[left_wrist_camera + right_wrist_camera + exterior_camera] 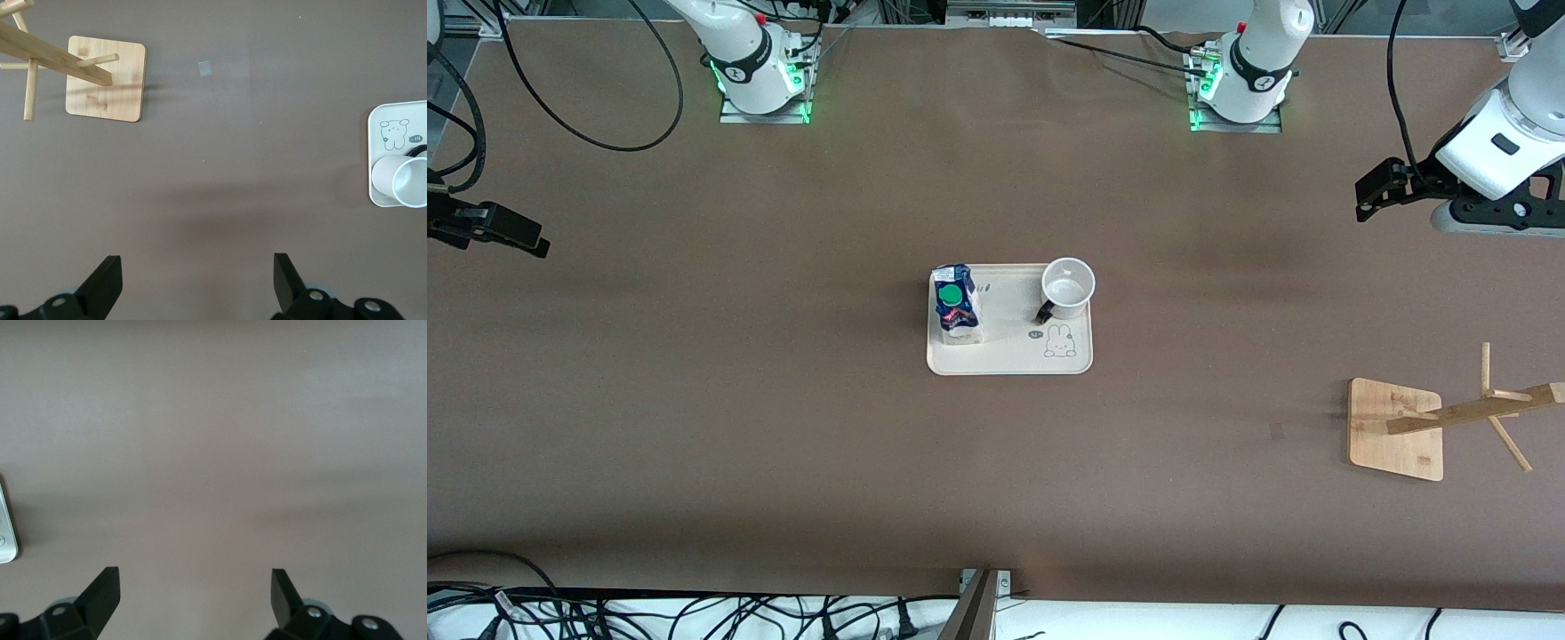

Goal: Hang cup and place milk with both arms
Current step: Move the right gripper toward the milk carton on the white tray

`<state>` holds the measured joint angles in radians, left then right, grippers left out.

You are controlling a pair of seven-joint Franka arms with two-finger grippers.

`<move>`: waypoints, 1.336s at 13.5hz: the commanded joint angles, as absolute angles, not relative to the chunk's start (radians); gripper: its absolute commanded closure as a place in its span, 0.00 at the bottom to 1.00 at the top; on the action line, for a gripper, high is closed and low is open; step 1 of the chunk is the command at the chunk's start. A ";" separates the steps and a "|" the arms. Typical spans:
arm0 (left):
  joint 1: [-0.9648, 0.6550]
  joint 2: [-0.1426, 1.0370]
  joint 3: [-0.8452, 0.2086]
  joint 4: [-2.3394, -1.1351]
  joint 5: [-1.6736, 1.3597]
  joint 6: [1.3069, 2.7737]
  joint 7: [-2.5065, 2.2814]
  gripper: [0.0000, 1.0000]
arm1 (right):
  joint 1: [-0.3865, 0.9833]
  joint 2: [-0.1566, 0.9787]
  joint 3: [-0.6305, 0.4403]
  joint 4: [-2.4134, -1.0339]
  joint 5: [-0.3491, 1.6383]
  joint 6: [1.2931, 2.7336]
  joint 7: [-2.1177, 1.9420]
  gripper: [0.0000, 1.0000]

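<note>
While both grippers' fingers (107, 283) spread over bare table, cup (1067, 287), milk (957, 305) well apart

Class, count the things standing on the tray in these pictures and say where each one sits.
2. The milk stands at the end of the tray toward the right arm; the cup stands at the corner toward the left arm, farther from the front camera. Nothing appears hidden.

Front view: high above the surface (783, 427), facing both bases, whole scene covered. Left wrist view: looking down from height, sharing tray (400, 120), cup (407, 181) and wooden rack (107, 80). Right wrist view: down onto bare surface, tray edge (5, 540) only.
</note>
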<state>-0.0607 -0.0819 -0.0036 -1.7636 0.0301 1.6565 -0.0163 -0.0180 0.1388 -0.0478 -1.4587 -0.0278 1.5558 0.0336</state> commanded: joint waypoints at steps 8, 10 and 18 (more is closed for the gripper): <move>-0.064 -0.063 -0.008 -1.724 0.043 1.626 -0.026 0.00 | -0.017 0.156 -0.049 -1.442 0.049 1.536 0.021 0.00; -0.064 -0.063 -0.008 -1.720 0.043 1.626 -0.026 0.00 | -0.017 0.176 -0.048 -1.442 0.051 1.536 0.021 0.00; -0.063 -0.060 -0.012 -1.718 0.043 1.623 -0.026 0.00 | 0.118 0.307 -0.037 -1.442 0.054 1.569 0.020 0.00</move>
